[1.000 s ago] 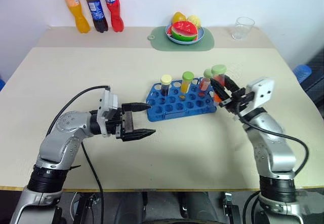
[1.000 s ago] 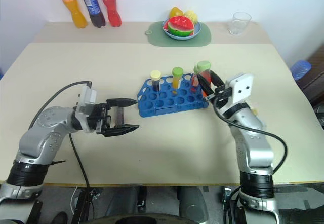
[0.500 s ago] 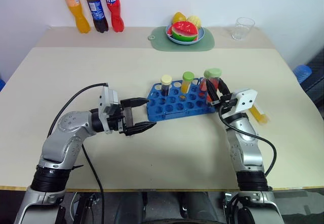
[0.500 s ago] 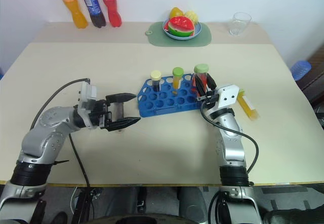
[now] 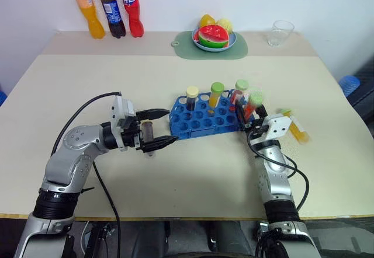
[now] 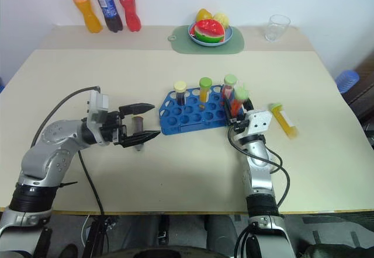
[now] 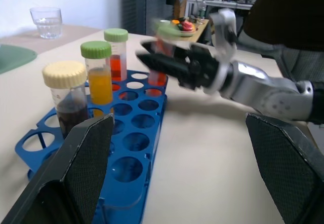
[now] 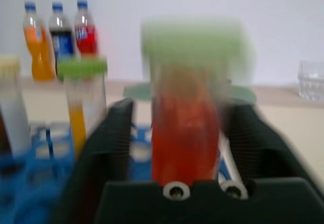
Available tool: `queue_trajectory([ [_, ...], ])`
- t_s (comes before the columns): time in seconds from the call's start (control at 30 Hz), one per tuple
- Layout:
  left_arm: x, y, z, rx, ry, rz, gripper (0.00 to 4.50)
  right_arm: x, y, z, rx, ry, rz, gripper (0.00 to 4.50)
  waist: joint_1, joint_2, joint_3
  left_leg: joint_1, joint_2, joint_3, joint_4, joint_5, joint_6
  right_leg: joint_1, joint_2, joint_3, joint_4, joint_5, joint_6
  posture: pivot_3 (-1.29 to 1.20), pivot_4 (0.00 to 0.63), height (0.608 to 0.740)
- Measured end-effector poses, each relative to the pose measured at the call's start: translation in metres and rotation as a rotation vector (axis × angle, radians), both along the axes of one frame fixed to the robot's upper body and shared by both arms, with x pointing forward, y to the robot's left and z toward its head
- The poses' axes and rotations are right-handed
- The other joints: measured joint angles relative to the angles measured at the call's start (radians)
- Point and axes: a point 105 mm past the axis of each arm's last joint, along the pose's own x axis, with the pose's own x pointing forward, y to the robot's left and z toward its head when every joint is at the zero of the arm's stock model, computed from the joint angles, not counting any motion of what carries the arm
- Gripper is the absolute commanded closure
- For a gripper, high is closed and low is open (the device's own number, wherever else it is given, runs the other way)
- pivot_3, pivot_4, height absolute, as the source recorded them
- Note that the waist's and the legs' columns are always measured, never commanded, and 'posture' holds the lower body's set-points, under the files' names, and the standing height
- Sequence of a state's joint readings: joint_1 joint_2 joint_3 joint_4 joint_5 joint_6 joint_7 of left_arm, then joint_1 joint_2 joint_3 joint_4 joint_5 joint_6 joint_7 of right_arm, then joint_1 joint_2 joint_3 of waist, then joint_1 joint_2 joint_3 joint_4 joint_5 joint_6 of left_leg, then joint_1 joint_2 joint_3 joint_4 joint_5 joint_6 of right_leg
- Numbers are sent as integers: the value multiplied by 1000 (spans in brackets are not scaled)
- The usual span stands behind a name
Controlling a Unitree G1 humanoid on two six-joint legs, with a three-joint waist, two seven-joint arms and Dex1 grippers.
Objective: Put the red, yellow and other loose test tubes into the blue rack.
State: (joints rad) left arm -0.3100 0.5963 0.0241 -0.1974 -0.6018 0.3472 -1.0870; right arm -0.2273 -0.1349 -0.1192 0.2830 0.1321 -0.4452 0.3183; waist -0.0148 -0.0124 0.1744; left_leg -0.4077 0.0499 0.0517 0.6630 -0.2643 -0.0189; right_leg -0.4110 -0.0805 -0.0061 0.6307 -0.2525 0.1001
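Red tube (image 8: pixel 185 133) between right tool's (image 5: pixel 252 113) fingers.

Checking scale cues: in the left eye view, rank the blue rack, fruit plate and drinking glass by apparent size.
1. blue rack
2. fruit plate
3. drinking glass
The plate and glass stand farther back, so they look smaller.

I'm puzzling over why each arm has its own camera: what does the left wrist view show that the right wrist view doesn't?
Left wrist view: the right gripper seen from outside, on its grey arm. Right wrist view: three soda bottles standing at the back wall. Both: the blue rack, the yellow tube standing in it, and the drinking glass.
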Motion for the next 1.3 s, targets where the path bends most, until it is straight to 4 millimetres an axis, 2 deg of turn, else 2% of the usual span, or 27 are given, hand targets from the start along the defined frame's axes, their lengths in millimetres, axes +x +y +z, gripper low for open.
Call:
queue_trajectory([
  [0.17, 2, -3, 0, -17, 5, -5, 207, -18, -14, 14, -155, -8, 5, 263, 2, 1, 1, 0, 0, 0, 0, 0, 0, 0, 0, 0, 0, 0, 0, 0, 150, 740],
  [0.27, 4, -4, -3, -32, 18, -2, 207, -38, -23, 22, -297, 68, 61, 263, 4, 0, 0, 0, 0, 0, 0, 0, 0, 0, 0, 0, 0, 0, 0, 0, 150, 740],
  [0.37, 4, -8, -4, -48, 22, -17, 207, -57, -29, 24, -333, 188, 132, 263, 4, 1, 0, 0, 0, 0, 0, 0, 0, 0, 0, 0, 0, 0, -1, 0, 150, 740],
  [0.43, 2, -12, -7, -42, 25, -40, 207, -66, -40, 28, -328, 288, 159, 263, 3, 1, 0, 0, 0, 0, 0, 0, 0, 0, 0, 0, 0, 0, -1, 0, 150, 740],
  [0.53, -3, -17, -12, -12, 21, -95, 207, -70, -69, 39, -328, 442, 154, 263, 5, 1, 0, 0, 0, 0, 1, 0, 0, 0, 0, 0, -1, 0, -1, 0, 150, 740],
  [0.6, -7, -18, -16, 27, 20, -144, 207, -65, -90, 45, -349, 542, 130, 263, 2, 0, 0, 0, 0, 0, 1, 0, 0, 0, 0, 0, -2, 0, -1, 0, 150, 740],
  [0.7, -11, -19, -18, 58, 22, -216, 207, -47, -129, 52, -318, 664, 53, 263, 3, 0, 1, 0, 0, 0, 1, 0, 0, 0, 0, 0, -2, 0, -1, 0, 150, 740],
  [0.77, -13, -21, -18, 73, 18, -256, 207, -34, -143, 55, -280, 712, 32, 263, 3, 0, 1, -1, 0, 0, 0, 0, 0, -1, 0, 0, -2, -1, -1, 0, 150, 740],
  [0.97, -15, -25, -19, 103, 2, -294, 207, 8, -168, 41, -176, 917, -7, 263, -2, 2, 2, -2, -1, 1, 0, 0, 1, -3, 0, 1, -2, 0, -1, 0, 150, 740],
  [1.1, -21, -22, -26, 109, 22, -282, 207, 16, -172, 30, -156, 1037, 13, 263, 2, 2, 2, -4, -1, 1, 0, -1, 1, -4, 0, 1, -2, 0, 0, 0, 150, 740],
  [1.27, -28, -19, -27, 121, 20, -252, 207, 13, -171, 11, -189, 1197, 49, 263, 2, 3, 2, -4, -1, 2, 0, -1, 1, -5, 0, 1, -2, 0, 0, 0, 150, 740],
  [1.3, -29, -19, -27, 120, 22, -248, 207, 14, -171, 12, -195, 1203, 55, 495, 1, 3, 2, -4, -1, 2, 0, -1, 1, -5, 0, 1, -1, 0, 0, 0, 150, 740],
])
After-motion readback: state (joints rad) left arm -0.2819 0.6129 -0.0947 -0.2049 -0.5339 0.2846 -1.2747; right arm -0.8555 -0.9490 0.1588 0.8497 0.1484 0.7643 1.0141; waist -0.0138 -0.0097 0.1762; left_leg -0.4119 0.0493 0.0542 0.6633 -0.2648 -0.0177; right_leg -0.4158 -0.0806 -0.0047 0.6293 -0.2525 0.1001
